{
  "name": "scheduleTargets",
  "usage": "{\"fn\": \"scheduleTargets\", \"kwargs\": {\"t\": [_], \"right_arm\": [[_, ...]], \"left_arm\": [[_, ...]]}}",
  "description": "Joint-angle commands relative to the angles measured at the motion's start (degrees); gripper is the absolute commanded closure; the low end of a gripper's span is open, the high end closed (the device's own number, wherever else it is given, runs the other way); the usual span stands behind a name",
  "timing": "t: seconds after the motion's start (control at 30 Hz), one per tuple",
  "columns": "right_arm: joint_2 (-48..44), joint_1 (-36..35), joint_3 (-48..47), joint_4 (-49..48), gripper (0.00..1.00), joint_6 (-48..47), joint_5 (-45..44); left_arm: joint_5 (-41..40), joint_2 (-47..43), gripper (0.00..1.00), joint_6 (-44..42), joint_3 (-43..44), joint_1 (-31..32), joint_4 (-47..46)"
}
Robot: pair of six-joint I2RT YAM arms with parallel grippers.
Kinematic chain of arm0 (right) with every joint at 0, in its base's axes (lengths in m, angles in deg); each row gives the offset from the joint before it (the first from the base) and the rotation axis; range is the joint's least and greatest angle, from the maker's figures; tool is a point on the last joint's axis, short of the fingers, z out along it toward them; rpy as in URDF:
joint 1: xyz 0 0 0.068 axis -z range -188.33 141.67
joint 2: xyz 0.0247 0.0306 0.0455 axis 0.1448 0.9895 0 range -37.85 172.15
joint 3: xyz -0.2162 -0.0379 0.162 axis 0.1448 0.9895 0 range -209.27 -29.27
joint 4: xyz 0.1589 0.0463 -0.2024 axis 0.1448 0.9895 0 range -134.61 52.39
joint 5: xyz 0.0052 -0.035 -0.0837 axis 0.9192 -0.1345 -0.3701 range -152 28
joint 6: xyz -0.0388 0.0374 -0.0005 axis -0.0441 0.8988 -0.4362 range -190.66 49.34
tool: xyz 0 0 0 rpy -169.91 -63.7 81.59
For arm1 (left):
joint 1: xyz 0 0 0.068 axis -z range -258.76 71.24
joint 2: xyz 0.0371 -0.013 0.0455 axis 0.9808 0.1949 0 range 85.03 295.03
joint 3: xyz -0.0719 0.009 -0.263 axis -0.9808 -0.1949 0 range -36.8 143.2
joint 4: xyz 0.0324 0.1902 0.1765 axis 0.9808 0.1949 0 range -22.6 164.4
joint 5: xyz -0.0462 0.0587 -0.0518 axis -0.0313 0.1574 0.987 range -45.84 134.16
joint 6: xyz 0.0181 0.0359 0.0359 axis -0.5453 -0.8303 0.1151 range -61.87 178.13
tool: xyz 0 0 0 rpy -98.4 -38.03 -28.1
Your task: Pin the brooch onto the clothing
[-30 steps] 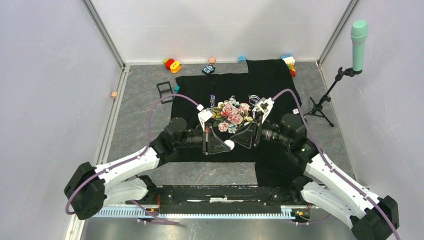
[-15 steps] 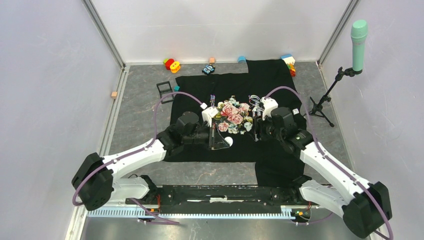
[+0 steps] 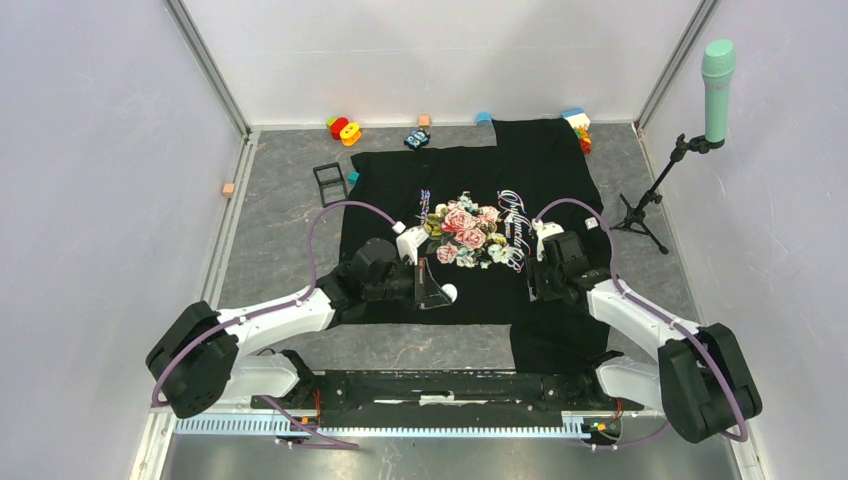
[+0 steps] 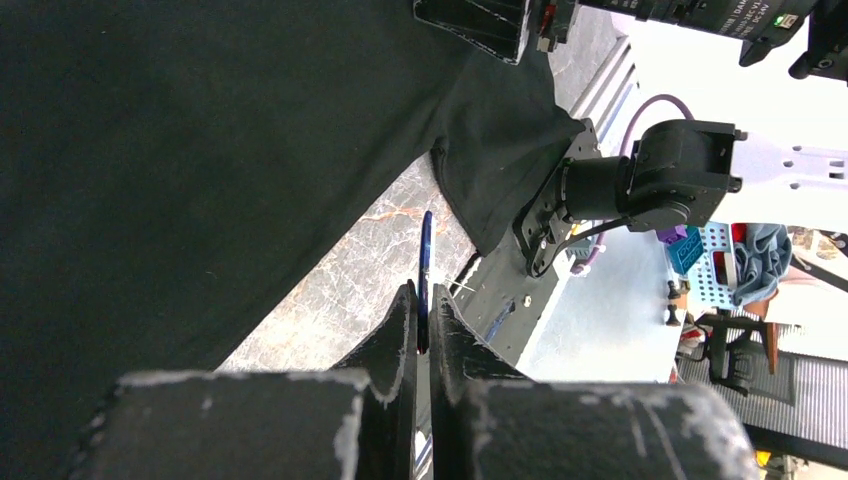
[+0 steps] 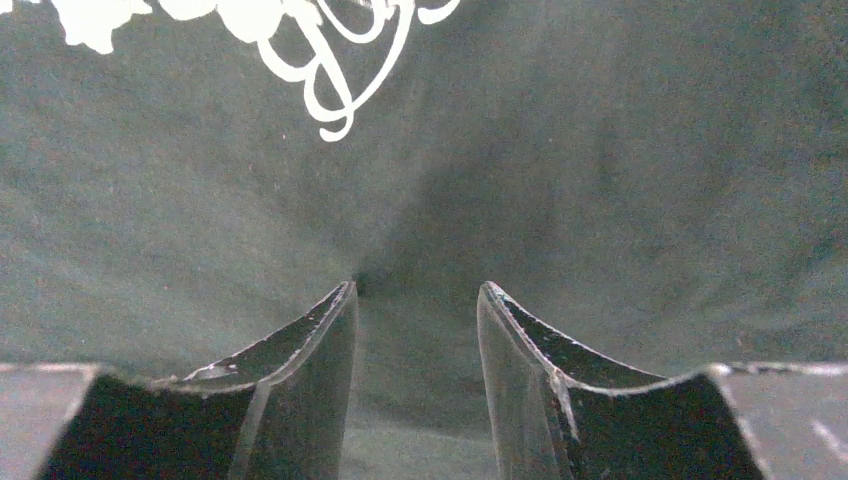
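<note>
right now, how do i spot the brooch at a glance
Find the black rose-print T-shirt on the table. By its near hem, the left claw pinches the brooch. It is a thin white-faced disc, unlike the chunky toys farther back.

evenly lit, soft shadows, wrist foregrounds blurred

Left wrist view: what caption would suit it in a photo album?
The left hand pinches the thin brooch edge-on, the black T-shirt spread on the marbled table beyond.
</note>
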Motion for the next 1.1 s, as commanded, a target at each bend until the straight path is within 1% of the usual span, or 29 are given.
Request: {"fn": "scheduleTargets", "kwargs": {"t": [0.0,0.23,0.43,0.5,0.77,0.97,1.07], "right_arm": [[1.20,0.10,-0.75,-5.56,0.47,-1.66,-2.99],[6.18,0.03,-3.90,-6.64,0.51,-1.37,-2.00],[8.01,-0.08,-2.71,-6.47,0.53,-0.52,-1.56],[7.88,-0.25,-1.83,-6.39,0.55,0.01,-2.10],[6.21,-0.39,1.90,-5.49,0.69,2.15,-1.80],[2.73,-0.38,4.48,-4.04,0.74,3.59,-0.79],[0.64,-0.42,5.14,-3.50,0.75,4.28,0.52]], "left_arm": [[-1.75,-2.13,0.98,2.13,-1.24,-0.03,-3.93],[-1.47,-1.45,0.98,3.12,-2.32,-0.05,-5.88],[-1.99,-2.12,0.98,3.30,-3.38,-0.03,-6.38],[-1.86,-2.07,0.98,3.28,-3.56,-0.03,-6.39],[-1.55,-1.67,0.98,3.18,-3.74,-0.03,-6.65],[-1.60,-1.74,0.98,3.10,-4.04,-0.07,-6.62],[-1.48,-1.77,0.98,3.01,-4.15,-0.03,-6.66]]}}
